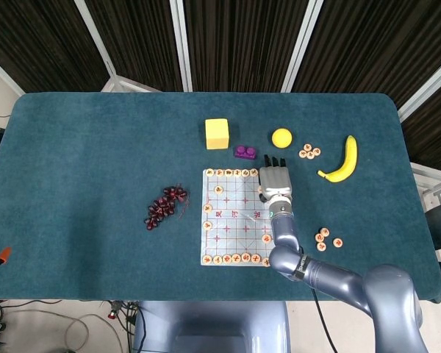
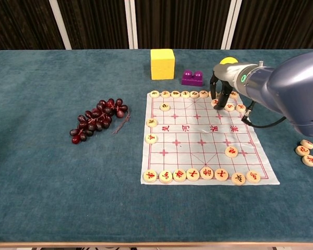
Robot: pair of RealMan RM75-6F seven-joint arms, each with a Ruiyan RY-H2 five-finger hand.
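My right hand (image 1: 274, 181) hangs over the far right part of the paper chess board (image 1: 231, 220), palm down. In the chest view the right hand (image 2: 225, 83) points its fingertips (image 2: 220, 97) down onto a round chess piece (image 2: 217, 102) in the second row and seems to pinch it. Two more pieces (image 2: 230, 107) lie just right of it. A row of pieces (image 2: 180, 94) lines the far edge and another row (image 2: 200, 174) the near edge. My left hand shows in neither view.
A purple block (image 1: 244, 152) and a yellow cube (image 1: 217, 133) sit beyond the board, with a yellow ball (image 1: 281, 137), loose pieces (image 1: 309, 151) and a banana (image 1: 343, 162) to the right. More loose pieces (image 1: 325, 237) lie right of the board. Dark grapes (image 1: 164, 206) lie to its left.
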